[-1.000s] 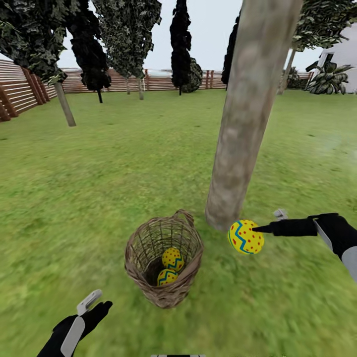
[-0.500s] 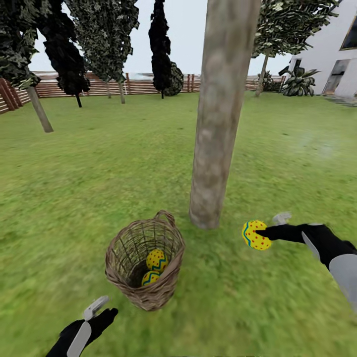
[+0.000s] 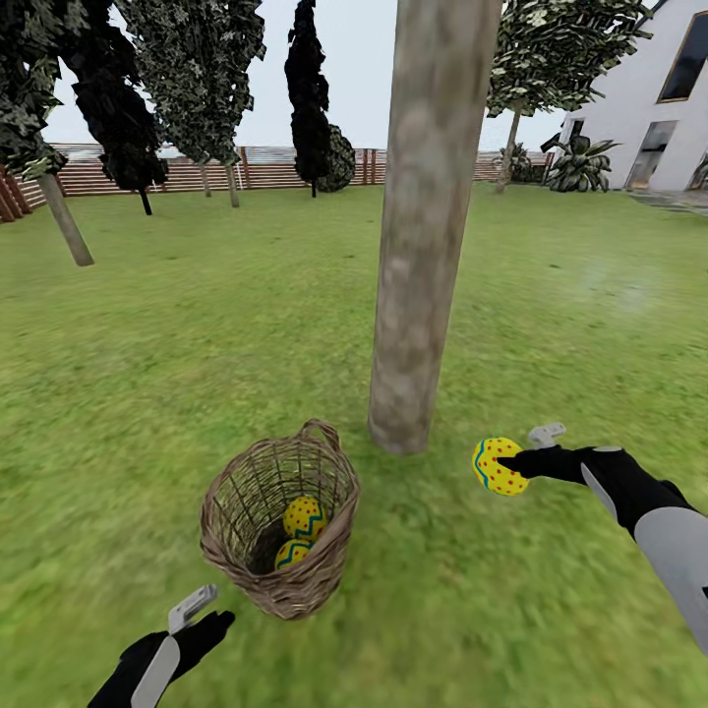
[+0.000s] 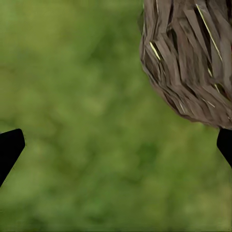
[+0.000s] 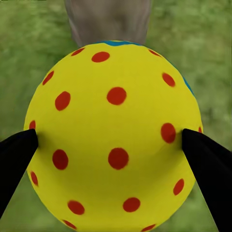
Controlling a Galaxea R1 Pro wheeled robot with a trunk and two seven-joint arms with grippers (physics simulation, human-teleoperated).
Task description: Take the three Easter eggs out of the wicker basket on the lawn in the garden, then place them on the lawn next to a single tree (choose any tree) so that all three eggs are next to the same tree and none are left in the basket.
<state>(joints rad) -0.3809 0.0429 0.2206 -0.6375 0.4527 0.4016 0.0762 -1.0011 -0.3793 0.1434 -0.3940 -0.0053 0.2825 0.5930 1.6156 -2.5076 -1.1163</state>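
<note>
Right gripper clamped on a dotted egg, held just right of the tree, open lawn below, left gripper spread beside the wicker basket.

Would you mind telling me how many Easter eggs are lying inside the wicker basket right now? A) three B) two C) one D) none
B: the head view shows two eggs inside the wicker basket, while the third egg is gripped in the right gripper beside the tree trunk.
</note>
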